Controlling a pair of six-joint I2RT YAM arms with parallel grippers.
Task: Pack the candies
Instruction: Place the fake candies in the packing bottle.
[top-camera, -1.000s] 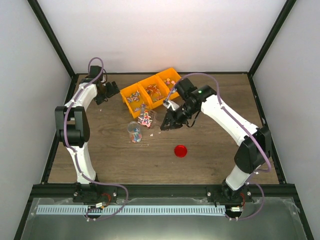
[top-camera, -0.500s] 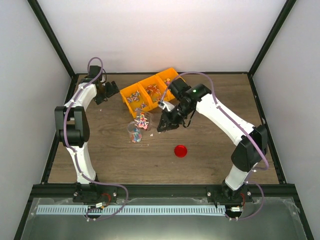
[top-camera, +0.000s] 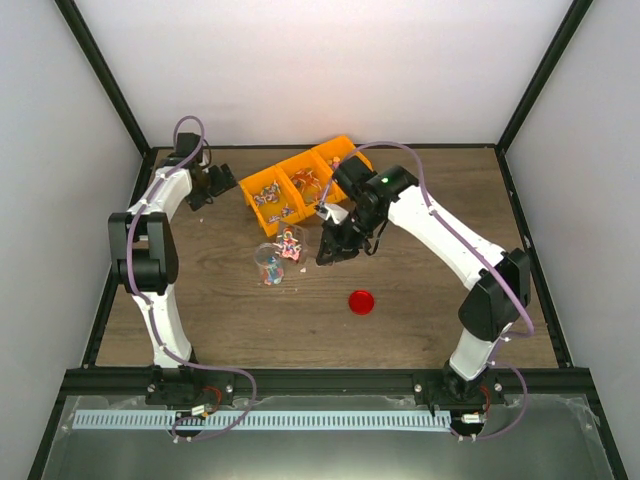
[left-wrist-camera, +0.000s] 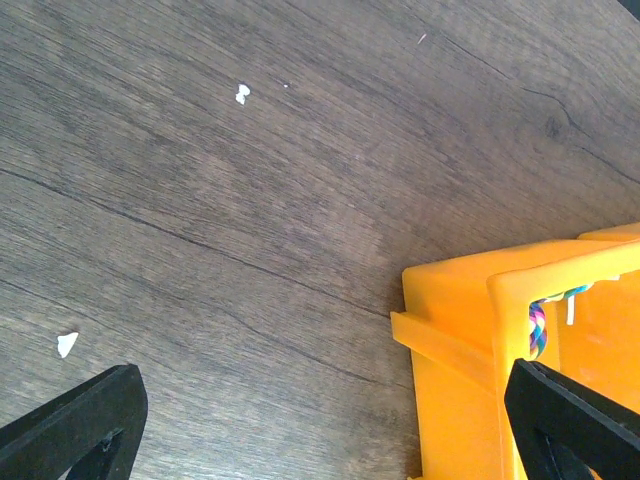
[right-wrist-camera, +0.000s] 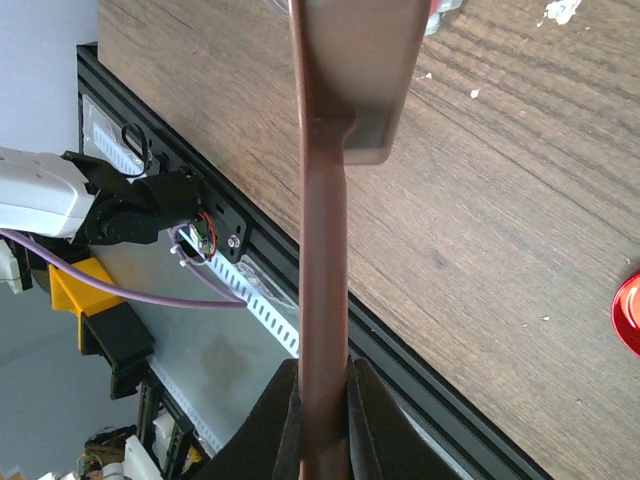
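The candies (top-camera: 290, 243) that matter now lie as a small multicoloured heap in the bowl of a scoop (right-wrist-camera: 322, 250). In the overhead view the heap sits just at one o'clock of the clear jar (top-camera: 268, 265). A few more lie inside the jar, and the rest fill the orange bins (left-wrist-camera: 455, 390) at twelve o'clock of it.

The right gripper (right-wrist-camera: 322, 400) is clenched on the scoop's thin brown handle, low on its shaft, with the bowl far out ahead. The left gripper (left-wrist-camera: 320, 425) hangs released, jaws wide, at nine o'clock of the bins and grasping nothing. The red lid (top-camera: 361, 301) lies on the table (top-camera: 420, 330) at four o'clock of the jar.

The pieces are probably very light and hard, and they lie loose, so they are likely to roll and bounce rather than stay put. Each looks too small for these fingers to pinch reliably, so the scoop is the sensible hold. A slow tilt with the bowl's lip right over the jar mouth should pour them in. A quick tip risks scattering them across the wood. The jar itself looks light and could be knocked over.
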